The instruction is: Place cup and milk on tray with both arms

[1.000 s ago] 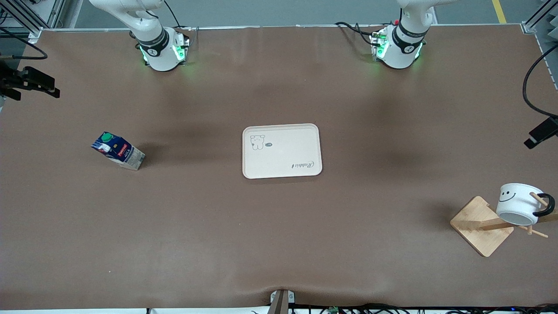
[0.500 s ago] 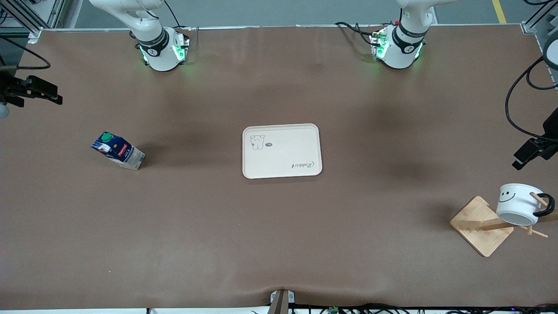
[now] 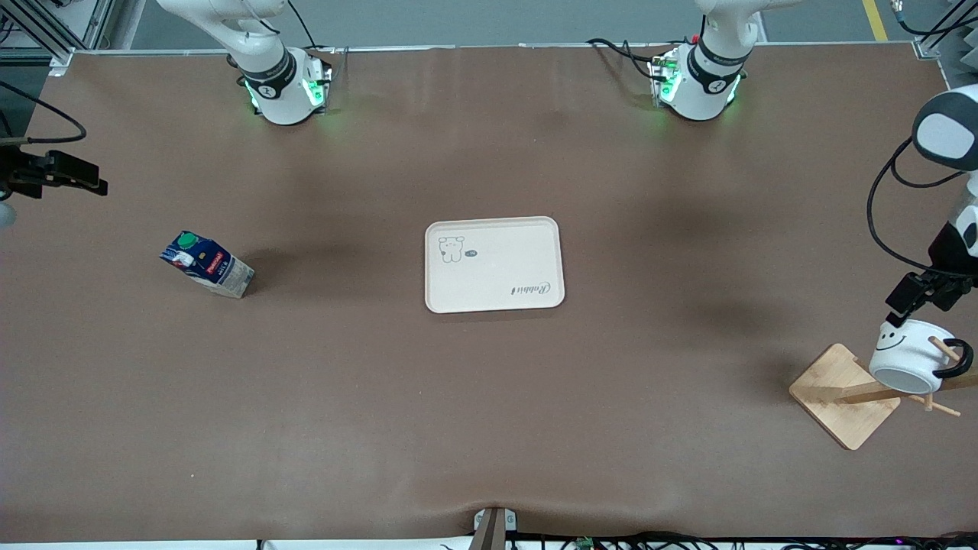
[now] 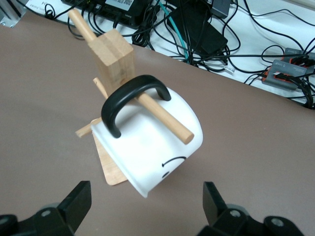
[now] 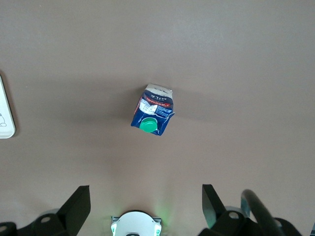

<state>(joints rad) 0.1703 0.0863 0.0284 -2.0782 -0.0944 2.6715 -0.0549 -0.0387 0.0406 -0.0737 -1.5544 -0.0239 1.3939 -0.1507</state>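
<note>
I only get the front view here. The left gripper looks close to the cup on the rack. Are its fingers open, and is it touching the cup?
Observer: In the left wrist view the left gripper is open. One finger shows to each side of the cup, and neither touches it.
Operator: How is the cup hung?
Observer: A wooden peg runs through its black handle, and the cup hangs tilted from it.
Operator: And the right gripper?
Observer: The right gripper is open and empty. Its wrist view shows the milk standing on the table with its green cap up.
</note>
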